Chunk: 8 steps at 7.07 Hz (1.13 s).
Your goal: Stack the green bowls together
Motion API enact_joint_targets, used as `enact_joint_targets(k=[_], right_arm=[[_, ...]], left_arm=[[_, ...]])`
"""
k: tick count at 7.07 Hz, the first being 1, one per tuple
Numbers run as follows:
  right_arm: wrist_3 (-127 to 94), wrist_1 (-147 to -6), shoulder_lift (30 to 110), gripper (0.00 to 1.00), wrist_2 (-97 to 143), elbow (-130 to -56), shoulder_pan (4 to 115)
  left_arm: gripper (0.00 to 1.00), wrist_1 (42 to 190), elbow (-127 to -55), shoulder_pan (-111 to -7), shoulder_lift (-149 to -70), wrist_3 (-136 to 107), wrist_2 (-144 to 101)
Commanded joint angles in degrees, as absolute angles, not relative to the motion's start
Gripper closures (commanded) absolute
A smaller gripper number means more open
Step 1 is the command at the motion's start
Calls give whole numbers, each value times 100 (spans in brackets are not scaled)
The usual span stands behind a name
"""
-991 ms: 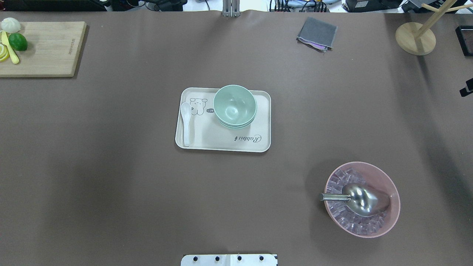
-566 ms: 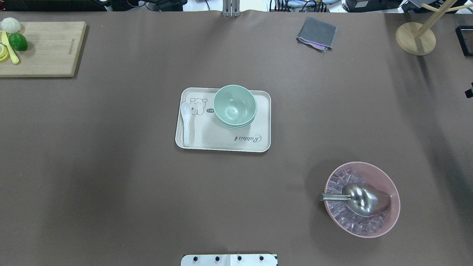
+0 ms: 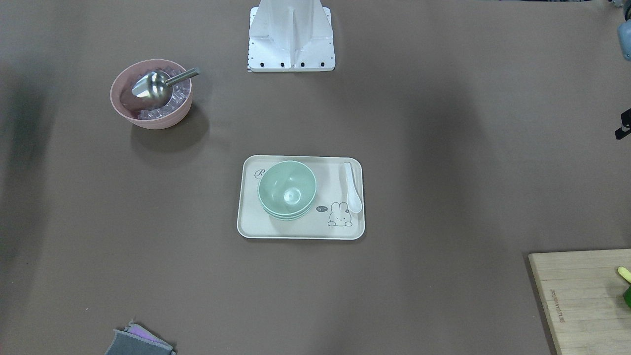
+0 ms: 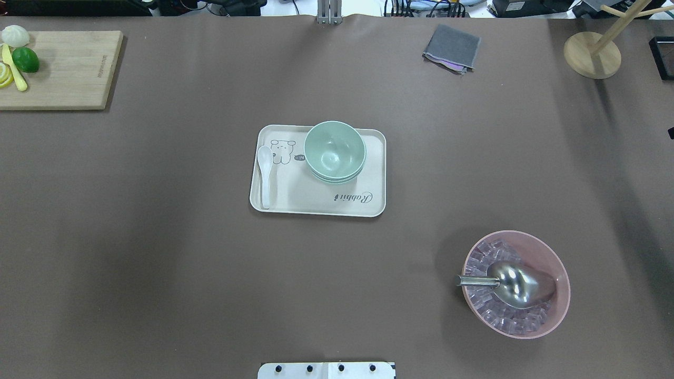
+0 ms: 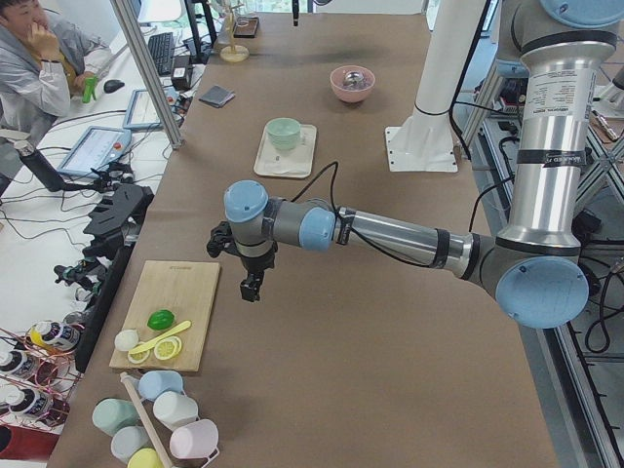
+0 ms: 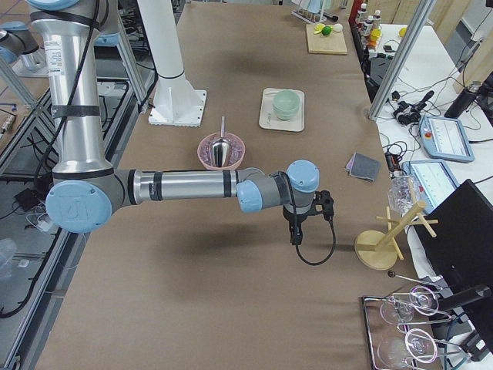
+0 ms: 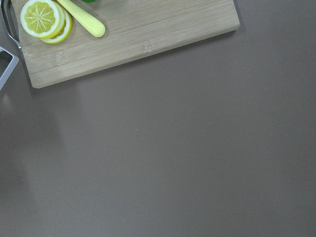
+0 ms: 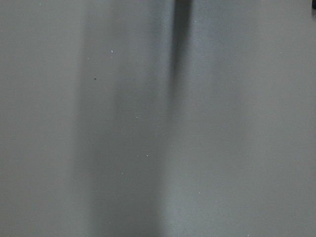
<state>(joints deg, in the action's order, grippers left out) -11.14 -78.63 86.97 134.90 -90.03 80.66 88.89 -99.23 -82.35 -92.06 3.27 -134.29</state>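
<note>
The green bowls [image 4: 335,152] sit nested in one stack on the right part of a cream tray [image 4: 316,209], also seen in the front view [image 3: 287,190]. My left gripper [image 5: 252,288] hangs above the table's left end, near a cutting board, far from the bowls. My right gripper [image 6: 295,235] hangs above the table's right end, also far from them. Only a dark sliver of each shows at the edge of the front and overhead views. I cannot tell whether either is open or shut.
A white spoon [image 4: 265,176] lies on the tray's left side. A pink bowl [image 4: 558,273] of ice cubes with a metal scoop stands front right. A cutting board [image 4: 68,68] with lemon and lime is far left; a grey cloth [image 4: 452,47] and wooden stand [image 4: 592,52] are at the back right.
The dark piece of my right gripper at the overhead view's right edge has slid further right, almost out of view. The stacked bowls and tray have not moved.
</note>
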Motion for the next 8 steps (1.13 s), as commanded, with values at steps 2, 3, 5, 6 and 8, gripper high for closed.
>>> enact_joint_targets(k=[2,3,5,6,8], right_arm=[[-1160,-7866,8640,0,13482,-9035,8060],[-1169,-7866,8640,0,13482,-9026,8060],[-1178,-7849,8648,0,13491,-9044,8060],[-1178,-7849,8648,0,13491,-9035,8060],[-1178,-7849,8648,0,13491,-9035,8060]], left_arm=[[2,8886,-9879,-8235,-9202,308,-13447],[2,8886,-9888,-8235,-9202,308,-13447],[2,8921,-9914,-8227,-9228,308,-13447],[2,8938,-9905,-8227,-9220,316,-13439],[2,8947,-9888,-8227,-9220,316,-13438]])
